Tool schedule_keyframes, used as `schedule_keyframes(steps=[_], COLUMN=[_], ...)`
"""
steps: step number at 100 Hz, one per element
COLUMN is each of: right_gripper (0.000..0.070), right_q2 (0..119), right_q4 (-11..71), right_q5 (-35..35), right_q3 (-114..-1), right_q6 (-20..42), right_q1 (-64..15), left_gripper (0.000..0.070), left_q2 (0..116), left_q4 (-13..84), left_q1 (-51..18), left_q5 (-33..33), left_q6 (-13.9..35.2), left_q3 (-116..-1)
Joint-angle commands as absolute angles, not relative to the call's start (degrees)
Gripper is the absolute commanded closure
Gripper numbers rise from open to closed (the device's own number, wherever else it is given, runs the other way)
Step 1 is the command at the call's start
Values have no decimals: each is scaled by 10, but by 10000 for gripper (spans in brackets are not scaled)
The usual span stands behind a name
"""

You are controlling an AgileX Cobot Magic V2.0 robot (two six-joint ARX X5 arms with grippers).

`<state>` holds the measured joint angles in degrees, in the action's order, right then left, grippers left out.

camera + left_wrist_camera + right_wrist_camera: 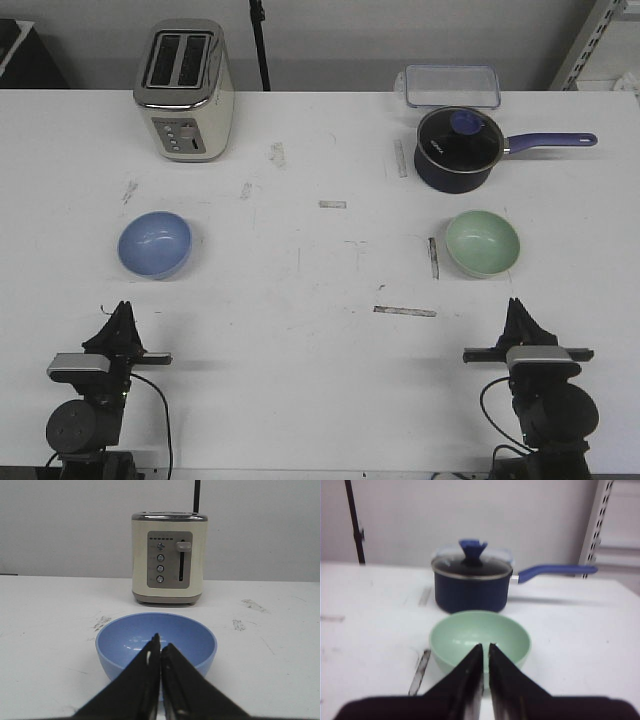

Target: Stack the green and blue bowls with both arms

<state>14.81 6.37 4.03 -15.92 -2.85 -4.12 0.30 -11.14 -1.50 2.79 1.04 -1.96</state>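
The light blue bowl (pixel 155 244) (pixel 125 647) sits upright and empty on the left half of the white table. An equally sized pale green bowl (pixel 483 243) (pixel 465 632) rests on the right half, also empty. My left gripper (pixel 122 308) (pixel 160 642) hangs near the table's front edge, short of the blue bowl, shut with nothing between its fingers. Opposite it, my right gripper (pixel 517 305) (pixel 485 647) is pulled back from the green bowl, its fingers closed together and empty.
A cream toaster (pixel 185 90) (pixel 169 557) stands behind the blue bowl. A dark navy saucepan (pixel 458 150) (pixel 470 587) with a glass lid and long blue handle sits behind the green bowl, with a clear plastic container (pixel 452 85) beyond it. Tape strips (pixel 405 311) mark the table.
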Motion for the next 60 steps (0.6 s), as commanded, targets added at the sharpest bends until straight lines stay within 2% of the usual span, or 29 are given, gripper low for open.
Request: schedule_keyframes(steps=[1,29,60], right_gripper=[689,689,689], right_q2=[198,407,568], right_q4=[79,183,320], right_q5=[30,15,14], right_q3=[-199,-373,-547], right_q6=[-46,-45,-39], right_q1=[-42,-42,-23], left_gripper=[698,698,698], left_q2=[2,2,2], left_q4=[-120,-120,-120], left_q1=[-14,-14,-14], left_q5=[27,27,27], left_q6=[16,16,16], left_q3=[-7,-7,-7])
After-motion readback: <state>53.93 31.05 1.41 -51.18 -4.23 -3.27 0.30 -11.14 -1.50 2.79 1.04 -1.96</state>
